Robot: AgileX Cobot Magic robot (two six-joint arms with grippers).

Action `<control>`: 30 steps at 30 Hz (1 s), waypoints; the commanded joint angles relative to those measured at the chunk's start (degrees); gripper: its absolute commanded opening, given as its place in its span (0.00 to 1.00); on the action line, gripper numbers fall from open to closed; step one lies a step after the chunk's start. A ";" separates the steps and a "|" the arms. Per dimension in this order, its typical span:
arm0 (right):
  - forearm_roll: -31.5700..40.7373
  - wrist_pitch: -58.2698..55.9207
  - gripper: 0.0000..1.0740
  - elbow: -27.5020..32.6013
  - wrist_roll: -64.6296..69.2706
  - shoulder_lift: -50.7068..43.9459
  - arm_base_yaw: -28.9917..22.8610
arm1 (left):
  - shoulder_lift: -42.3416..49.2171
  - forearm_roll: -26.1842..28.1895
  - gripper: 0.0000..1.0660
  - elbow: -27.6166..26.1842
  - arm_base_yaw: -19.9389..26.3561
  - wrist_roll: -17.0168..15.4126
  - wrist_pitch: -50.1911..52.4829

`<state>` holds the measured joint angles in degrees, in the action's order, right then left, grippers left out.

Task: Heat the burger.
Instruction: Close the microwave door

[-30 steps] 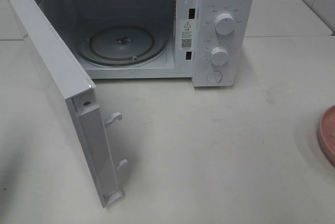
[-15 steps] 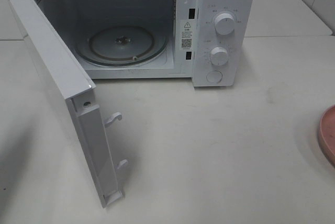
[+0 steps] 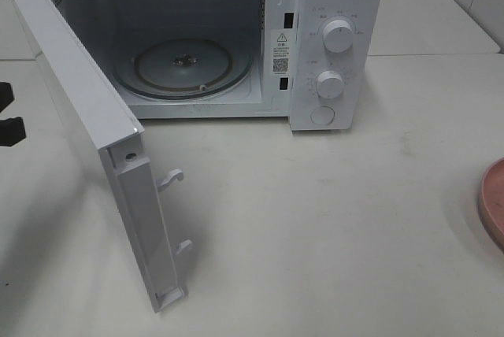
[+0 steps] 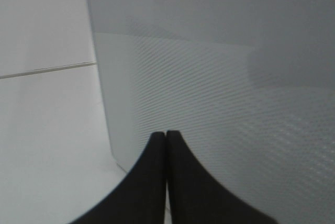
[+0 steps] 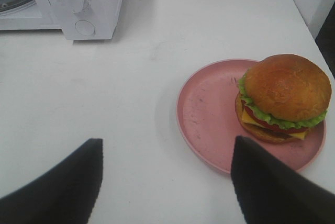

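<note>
At the far left edge of the overhead view, two dark tips of the left gripper (image 3: 8,112) poke into the picture beside the outer face of the microwave door (image 3: 94,140). Its wrist view shows the two black fingers (image 4: 157,182) pressed together, holding nothing, close to the door's dotted panel. The door stands swung wide open toward the front. Behind it, the white microwave (image 3: 335,6) sits on a white table (image 3: 331,235), its chamber showing a bare glass turntable (image 3: 185,65). Two round knobs (image 3: 339,35) and a button sit on its right-hand panel. At the far right edge of the table lies a pink plate (image 5: 209,109). The burger (image 5: 285,96) rests on the plate, off-centre. The right gripper (image 5: 167,182) hovers above the table near the plate, fingers spread wide and empty.
</note>
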<state>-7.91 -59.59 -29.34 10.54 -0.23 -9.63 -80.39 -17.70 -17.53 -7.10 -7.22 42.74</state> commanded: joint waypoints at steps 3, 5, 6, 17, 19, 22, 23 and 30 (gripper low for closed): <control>-0.46 -0.17 0.64 0.06 -0.34 -1.55 0.23 | -3.61 0.23 0.00 -3.44 -6.42 -0.69 2.23; -0.46 -0.17 0.64 0.06 -0.34 -1.55 0.23 | -4.13 1.26 0.00 -3.78 -7.45 -0.69 2.23; -0.46 -0.17 0.64 0.06 -0.34 -1.55 0.23 | -4.93 4.13 0.00 -4.47 -9.34 -0.46 2.35; -0.46 -0.17 0.64 0.06 -0.34 -1.55 0.23 | -11.23 25.90 0.00 -10.49 -22.23 11.92 2.41; -0.46 -0.17 0.64 0.06 -0.34 -1.55 0.23 | -11.97 28.42 0.00 -11.40 -23.32 13.52 2.41; -0.46 -0.17 0.64 0.06 -0.34 -1.55 0.23 | -14.15 35.64 0.00 -14.09 -26.99 17.48 2.41; -0.46 -0.17 0.64 0.06 -0.34 -1.55 0.23 | -15.53 39.82 0.00 -15.87 -28.88 19.60 2.41; -0.46 -0.17 0.64 0.06 -0.34 -1.55 0.23 | -20.34 47.78 0.00 -22.46 -33.52 24.87 2.41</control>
<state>-7.96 -59.59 -29.34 10.54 -0.23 -9.63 -100.67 28.76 -39.19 -39.94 16.90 44.12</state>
